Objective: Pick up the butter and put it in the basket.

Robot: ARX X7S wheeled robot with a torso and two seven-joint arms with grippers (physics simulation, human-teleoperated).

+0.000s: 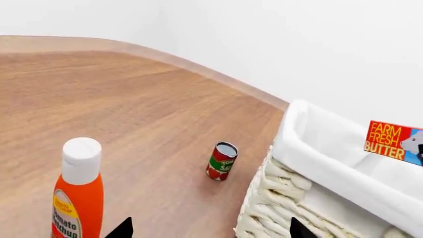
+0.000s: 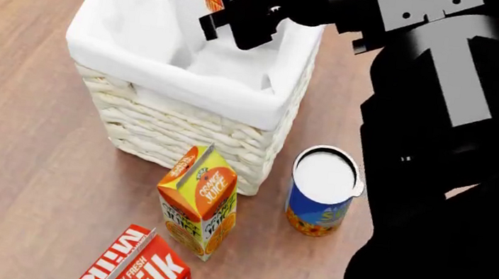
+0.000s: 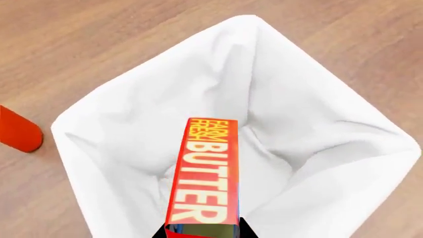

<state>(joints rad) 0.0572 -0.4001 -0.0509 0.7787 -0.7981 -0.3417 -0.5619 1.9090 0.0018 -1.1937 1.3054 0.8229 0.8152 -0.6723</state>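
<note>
The butter is held by the right gripper above the open mouth of the basket, with the fingers clamped on the end of the slim red box. In the right wrist view the box is seen lengthwise over the white cloth liner, its "FARM FRESH BUTTER" lettering facing the camera; it is not resting on the liner. In the left wrist view the same box is seen above the basket rim.

Only two dark fingertips of the left gripper are seen, set well apart, with nothing between them. A ketchup bottle with a white cap is seen close by, and a small tomato sauce can stands on the wooden floor just beside the basket's woven wall.

In the head view a juice carton stands against the basket's near side, a blue can beside it, and a milk carton nearer the camera.
</note>
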